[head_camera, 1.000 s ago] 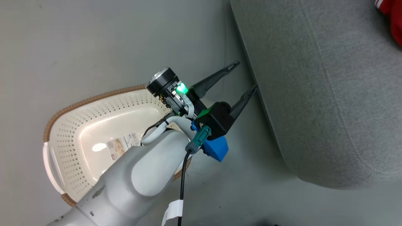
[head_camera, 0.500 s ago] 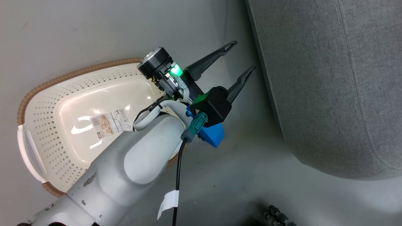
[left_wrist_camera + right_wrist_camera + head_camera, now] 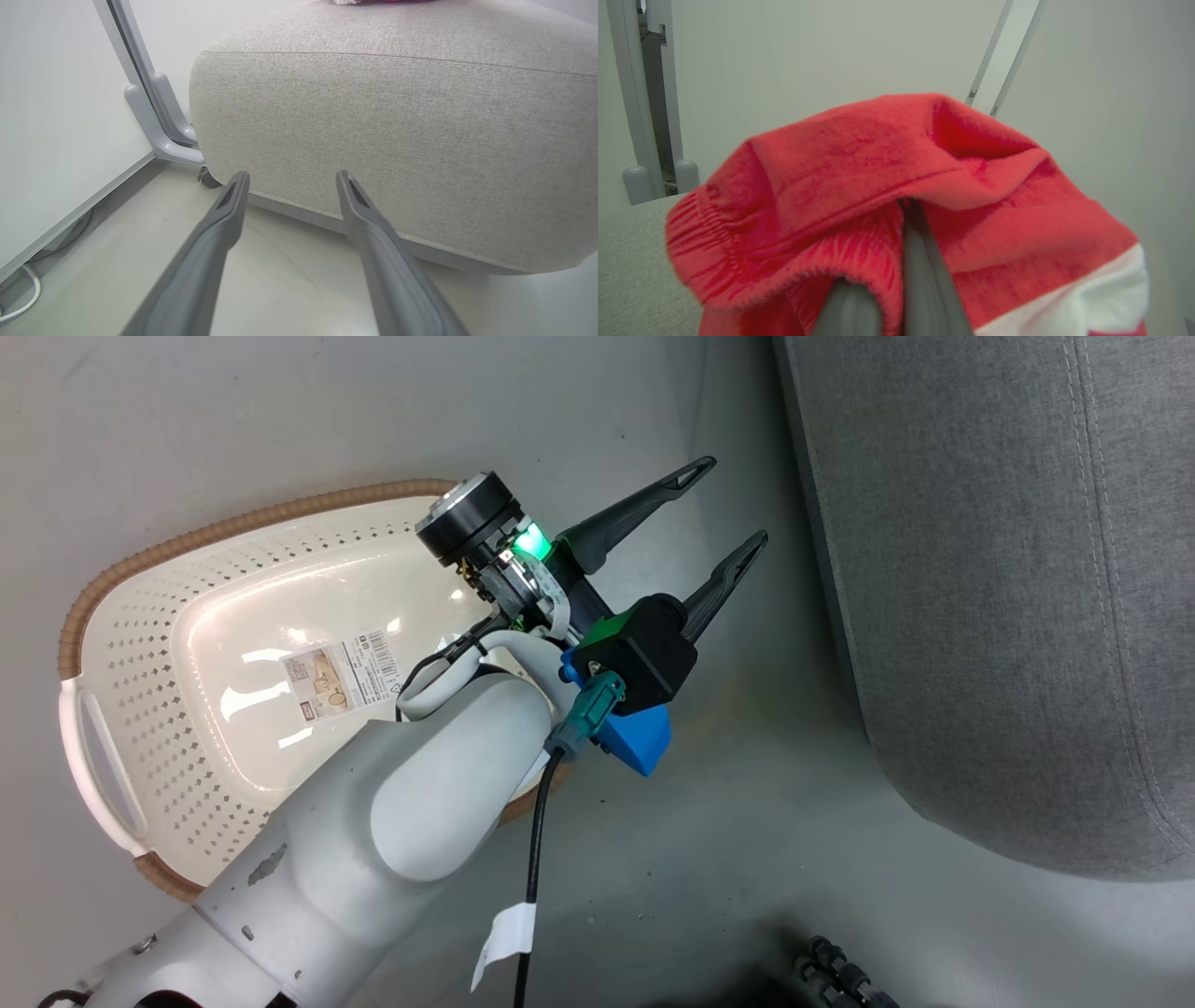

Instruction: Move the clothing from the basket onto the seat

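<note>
Red clothing (image 3: 896, 186) clamped in right gripper (image 3: 908, 210) fingers | left gripper (image 3: 733, 499) fingers apart, seat (image 3: 1008, 597) just beyond tips | risk: pinch slips, cloth drops short of seat.

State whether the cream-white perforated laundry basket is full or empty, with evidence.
Empty where visible: the cream-white perforated basket has a bare bottom showing its barcode sticker; a pale forearm hides one part.

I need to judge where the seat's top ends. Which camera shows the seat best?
The left wrist view: the seat shows its rounded corner, side and stitched top seam. The head view gives one edge from above; the right wrist view, a grey patch beside the clothing.
</note>
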Available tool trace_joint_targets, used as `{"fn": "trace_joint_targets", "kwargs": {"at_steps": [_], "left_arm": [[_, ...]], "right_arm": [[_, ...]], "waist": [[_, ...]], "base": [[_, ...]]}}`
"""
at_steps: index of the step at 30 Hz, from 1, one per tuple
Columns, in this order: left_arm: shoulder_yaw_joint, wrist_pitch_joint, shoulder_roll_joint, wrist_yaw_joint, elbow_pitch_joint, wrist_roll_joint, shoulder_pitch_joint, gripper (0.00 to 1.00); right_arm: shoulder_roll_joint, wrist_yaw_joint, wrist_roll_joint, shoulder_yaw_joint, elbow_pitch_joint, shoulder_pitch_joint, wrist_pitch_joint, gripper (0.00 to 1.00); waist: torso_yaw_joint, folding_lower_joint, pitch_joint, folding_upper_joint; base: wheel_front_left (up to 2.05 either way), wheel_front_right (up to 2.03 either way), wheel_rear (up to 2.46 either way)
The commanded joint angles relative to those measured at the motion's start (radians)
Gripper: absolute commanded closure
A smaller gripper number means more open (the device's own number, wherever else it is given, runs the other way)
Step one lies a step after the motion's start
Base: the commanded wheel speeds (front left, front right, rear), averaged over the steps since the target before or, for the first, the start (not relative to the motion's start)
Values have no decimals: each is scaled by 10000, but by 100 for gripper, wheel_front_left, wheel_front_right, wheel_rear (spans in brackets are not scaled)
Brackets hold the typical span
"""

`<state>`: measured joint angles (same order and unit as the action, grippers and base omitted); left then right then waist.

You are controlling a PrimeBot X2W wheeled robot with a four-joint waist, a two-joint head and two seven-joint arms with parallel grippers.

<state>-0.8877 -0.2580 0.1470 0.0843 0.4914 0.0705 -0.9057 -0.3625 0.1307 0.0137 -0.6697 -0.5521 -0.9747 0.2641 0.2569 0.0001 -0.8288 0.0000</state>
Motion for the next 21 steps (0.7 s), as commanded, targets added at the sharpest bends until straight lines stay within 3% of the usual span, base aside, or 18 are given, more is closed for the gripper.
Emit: {"fn": "trace_joint_targets", "kwargs": {"at_steps": [1, 8, 9, 10, 12, 21], "left_arm": [[-22, 6, 63, -60, -23, 37, -175, 0], [-99, -6, 91, -118, -5, 95, -169, 0], [-115, -9, 86, -126, 13, 113, -151, 0], [-129, -13, 68, -131, 30, 137, -131, 0], [-141, -23, 11, -150, 42, 164, -104, 0], [-137, -73, -150, -293, 135, 431, 305, 0]], "right_arm": [[-31, 1, -101, 4, -448, -129, 2, 100], [12, 1, -195, 42, -1319, -154, 2, 100], [33, 1, -225, 47, -1175, -55, 4, 82], [92, 1, -215, 56, -1062, 72, 2, 5], [216, 1, -144, 86, -829, 403, 2, 0], [1075, 1, 148, 833, 1294, 2891, 1, 0]], "waist": [[-53, -1, -35, 0], [-90, -1, -30, 0], [-91, -1, 0, 0], [-100, -1, 42, 0], [-126, -1, 164, 0], [-214, -1, 1222, 0]], "base": [[0, 0, 0], [0, 0, 0], [0, 0, 0], [0, 0, 0], [0, 0, 0], [0, 0, 0]]}}
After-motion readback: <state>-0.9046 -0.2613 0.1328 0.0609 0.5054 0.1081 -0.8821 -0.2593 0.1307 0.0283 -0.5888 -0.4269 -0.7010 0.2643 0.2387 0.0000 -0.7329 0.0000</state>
